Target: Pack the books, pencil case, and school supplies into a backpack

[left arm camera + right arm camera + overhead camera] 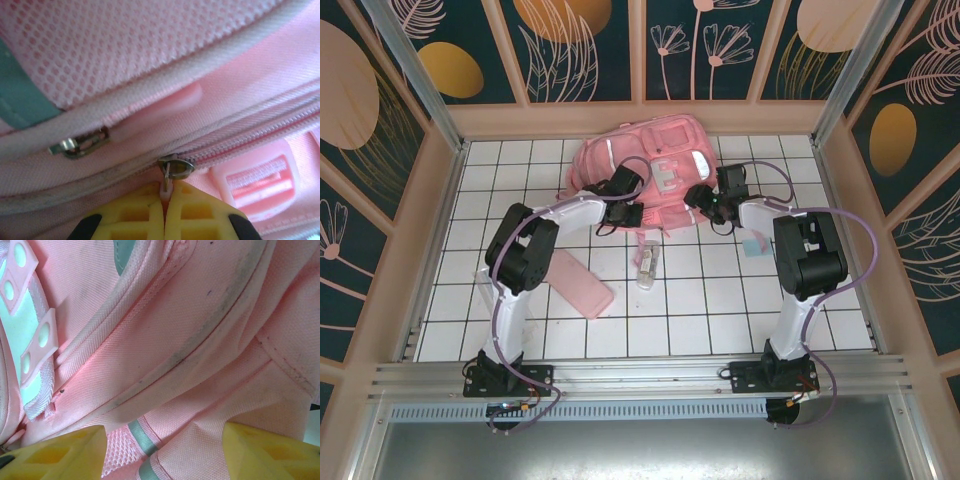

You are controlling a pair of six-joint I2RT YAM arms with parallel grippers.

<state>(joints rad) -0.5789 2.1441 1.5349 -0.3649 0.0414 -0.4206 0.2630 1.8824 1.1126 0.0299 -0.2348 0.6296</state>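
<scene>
Seen from above, a white tiled table (820, 310) sits inside a patterned enclosure. On the left the flat pink pencil case (578, 283) lies slantwise, just beside the left arm's elbow and well apart from both grippers. Near the middle a narrow transparent box (647, 265) lies below the large pink backpack (665, 140), which rests at the far side of the table.

The left arm rises from its base, folds at the elbow and reaches forward and right. The left gripper (620, 215) is at the backpack's near left edge. In the left wrist view its yellow fingertips (135, 215) are pressed together, and the left gripper (164, 205) pinches a small zipper pull (166, 184) hanging from a metal slider (176, 167) on a closed zipper. A second metal slider (80, 145) sits further left, on a seam under pink mesh. Most of the pull is hidden between the fingertips.

The right arm stands upright, then bends forward and left. The right gripper (705, 200) is at the backpack's near right edge. A tiny pale-blue square (753, 243) lies on the tiles just beside that arm. In the right wrist view the right gripper (162, 460) has its fingers (55, 455) spread wide, with pink backpack fabric close in front. Whether the fingers touch the fabric cannot be made out.
</scene>
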